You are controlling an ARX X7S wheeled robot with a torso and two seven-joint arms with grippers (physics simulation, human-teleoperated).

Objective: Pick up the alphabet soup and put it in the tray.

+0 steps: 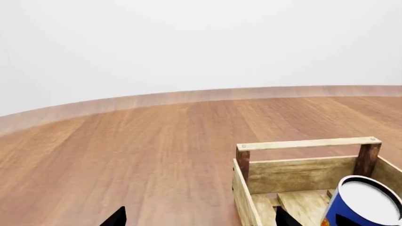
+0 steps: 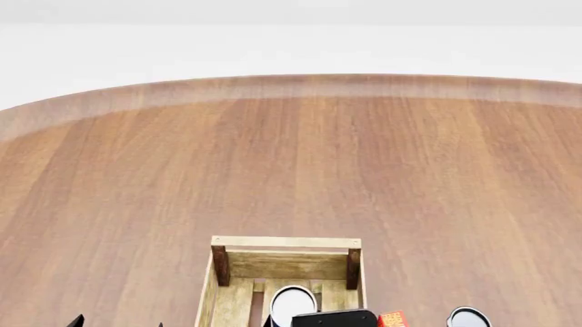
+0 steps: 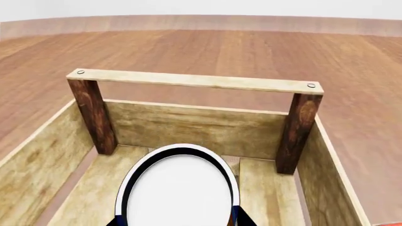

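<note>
Sitting inside the tray (image 3: pixel 195 82) walls, the alphabet soup (image 3: pixel 179 193).

1. The tray (image 2: pixel 286 242) is cut off at the head view's near edge; only its far end shows.
2. The alphabet soup (image 3: pixel 179 190) shows little but its white top; its base cannot be seen.
3. The right gripper (image 3: pixel 179 221) shows only dark fingertips (image 3: pixel 119 221); its grip cannot be judged.
4. The left gripper (image 1: pixel 197 219) is cropped to two black tips.
5. A second can (image 2: pixel 468 317), right of the tray, is cut off.
</note>
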